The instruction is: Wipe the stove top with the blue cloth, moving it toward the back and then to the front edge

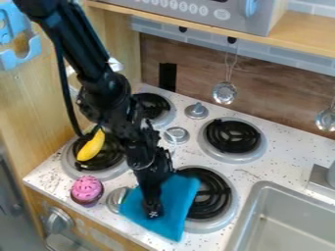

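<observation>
The black gripper (153,212) hangs low at the front of the stove top, its tip over a blue cloth (171,215). The cloth lies partly on the front right burner (226,203) and partly on the speckled counter, beside a silver knob. Whether the gripper holds the cloth, I cannot tell. Left of the arm, a yellow banana-like toy (91,146) lies on the front left burner (108,169). A cupcake with pink frosting (86,189) stands near the counter's left front edge.
Two more burners (233,137) sit at the back, with silver knobs (196,110) between. A grey sink (288,220) is at the lower right, its faucet (322,179) behind it. Ladles (224,92) hang on the back wall below a shelf (301,39). A wooden wall stands left.
</observation>
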`<control>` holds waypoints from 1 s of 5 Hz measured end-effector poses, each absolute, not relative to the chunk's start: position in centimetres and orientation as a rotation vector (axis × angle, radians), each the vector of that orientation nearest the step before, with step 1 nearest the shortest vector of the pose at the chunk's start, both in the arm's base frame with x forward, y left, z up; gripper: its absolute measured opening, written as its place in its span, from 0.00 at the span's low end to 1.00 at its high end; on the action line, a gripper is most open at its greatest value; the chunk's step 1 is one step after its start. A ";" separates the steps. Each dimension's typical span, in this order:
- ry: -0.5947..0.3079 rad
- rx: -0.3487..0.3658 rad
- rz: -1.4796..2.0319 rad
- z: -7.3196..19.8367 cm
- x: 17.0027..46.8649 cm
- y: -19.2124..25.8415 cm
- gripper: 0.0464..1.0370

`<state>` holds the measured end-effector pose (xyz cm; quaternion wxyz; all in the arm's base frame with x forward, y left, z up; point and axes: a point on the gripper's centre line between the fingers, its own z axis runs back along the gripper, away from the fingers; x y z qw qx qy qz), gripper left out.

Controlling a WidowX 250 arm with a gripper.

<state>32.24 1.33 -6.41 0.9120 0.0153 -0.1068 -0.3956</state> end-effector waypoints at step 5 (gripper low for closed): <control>-0.268 0.150 -0.765 -4.8 37.3 5.0 0.96</control>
